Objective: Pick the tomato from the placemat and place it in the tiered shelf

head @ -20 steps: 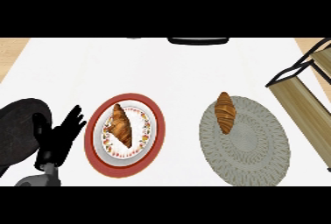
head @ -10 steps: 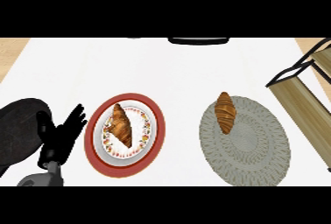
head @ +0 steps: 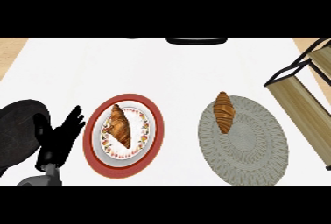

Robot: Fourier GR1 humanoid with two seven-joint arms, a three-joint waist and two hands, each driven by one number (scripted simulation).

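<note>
While you scan from the left edge, you first meet a dark round pan-like object (head: pixel 18 131) partly cut off by the frame, and just in front of it the left hand (head: pixel 58 140), open, fingers straight and pointing up, resting and holding nothing. Next to it sits a red-rimmed plate (head: pixel 153 131) carrying a croissant (head: pixel 119 131). Further right lies the grey woven placemat (head: pixel 249 151), and on its upper left part rests a second croissant (head: pixel 223 110). Note that no tomato shows anywhere; this pastry is the only thing on the placemat, so treat it as your item. At the far right stands the tiered shelf (head: pixel 297 100), black frame with wooden boards, close to the mat's edge. Your right hand is not in view.

Expect the pastry to be light, flaky and easily crushed, with tapered ends that may break. You would likely do best taking it across its thick middle, fingers on one long flank and thumb on the other, then lifting it level toward the shelf.
</note>
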